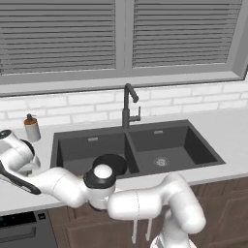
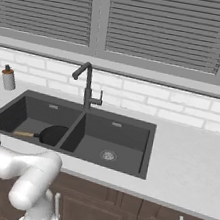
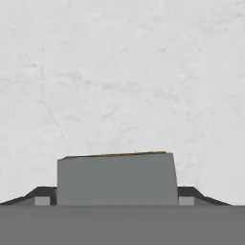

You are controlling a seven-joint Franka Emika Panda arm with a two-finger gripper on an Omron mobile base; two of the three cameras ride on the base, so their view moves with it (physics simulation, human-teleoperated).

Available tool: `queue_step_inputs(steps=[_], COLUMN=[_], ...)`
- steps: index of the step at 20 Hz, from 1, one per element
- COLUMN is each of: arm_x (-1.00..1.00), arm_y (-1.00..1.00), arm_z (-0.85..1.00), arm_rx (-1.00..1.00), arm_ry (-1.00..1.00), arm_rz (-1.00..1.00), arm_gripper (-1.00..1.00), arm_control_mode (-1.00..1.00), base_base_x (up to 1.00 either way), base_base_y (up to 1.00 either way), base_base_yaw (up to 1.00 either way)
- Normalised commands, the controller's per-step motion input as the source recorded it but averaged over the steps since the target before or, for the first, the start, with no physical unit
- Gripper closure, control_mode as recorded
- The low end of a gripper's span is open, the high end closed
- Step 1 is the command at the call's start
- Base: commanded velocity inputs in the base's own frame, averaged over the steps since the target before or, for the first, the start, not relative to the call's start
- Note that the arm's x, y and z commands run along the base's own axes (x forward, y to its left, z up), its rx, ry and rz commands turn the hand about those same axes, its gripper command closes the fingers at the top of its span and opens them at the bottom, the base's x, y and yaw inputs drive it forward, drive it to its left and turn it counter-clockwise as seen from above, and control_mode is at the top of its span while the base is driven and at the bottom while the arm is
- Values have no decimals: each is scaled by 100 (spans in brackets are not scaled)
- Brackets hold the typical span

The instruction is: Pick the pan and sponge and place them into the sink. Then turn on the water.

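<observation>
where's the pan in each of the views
Left base view: the pan sits in the sink's left basin, near the divider, partly behind the arm's elbow.
Right base view: the pan lies in the left basin, its wooden handle pointing left.
Hand view: the pan is not in it; it shows a grey-green sponge on pale counter.
Shared landmark: the black faucet behind the divider.
</observation>
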Motion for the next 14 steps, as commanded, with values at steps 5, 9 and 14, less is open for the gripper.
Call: queue_step_inputs(steps=[5, 9, 14], arm_x=[-50, -39, -20], arm_y=[-100, -100, -100], arm_z=[-100, -88, -32], arm_rx=[13, 16, 23], arm_ry=[-1, -11, -16], arm_rz=[-19, -28, -27], arm_gripper=[100, 100, 100], arm_control_mode=[-100, -100, -100], base_base_x=[0, 0, 0], base_base_y=[0, 0, 0], base_base_yaw=[0, 0, 0])
